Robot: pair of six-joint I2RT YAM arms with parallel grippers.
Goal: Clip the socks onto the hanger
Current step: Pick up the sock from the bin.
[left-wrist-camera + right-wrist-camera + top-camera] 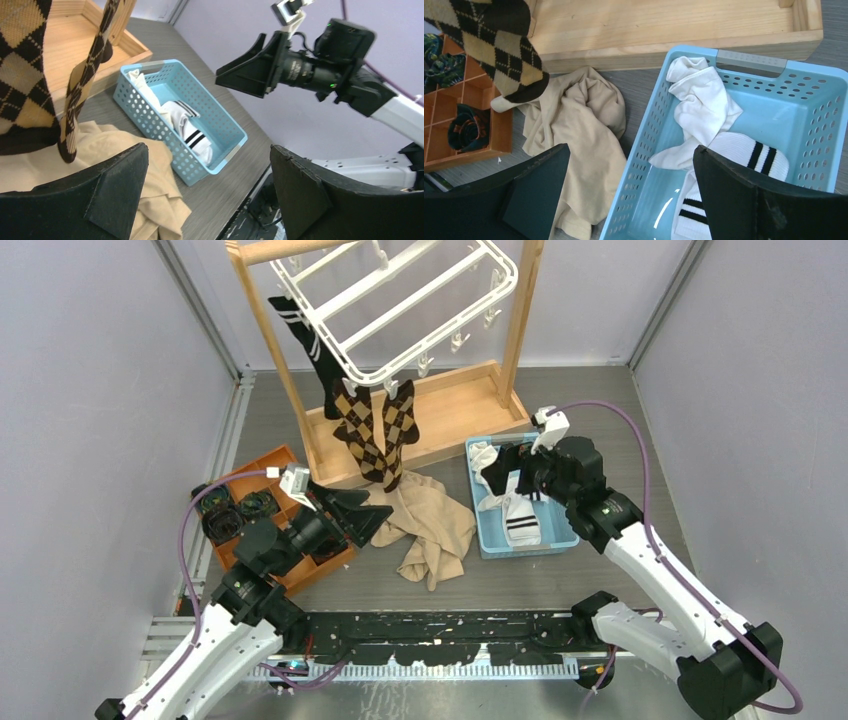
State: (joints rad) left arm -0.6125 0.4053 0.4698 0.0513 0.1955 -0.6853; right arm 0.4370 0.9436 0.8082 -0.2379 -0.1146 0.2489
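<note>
Above grey tabletop (585,400), hovering with right pincer (505,472) spread wide and empty directly over white banded socks (744,155) in blue basket (751,60), left pincer (365,515) likewise spread and empty, hanger (400,300) well beyond and higher; probably pickup stage, next needing descent and closing on one sock.

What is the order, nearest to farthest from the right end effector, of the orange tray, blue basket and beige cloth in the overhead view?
1. Blue basket: right side, directly under the right end effector.
2. Beige cloth: middle, just left of the basket.
3. Orange tray: far left side.
</note>
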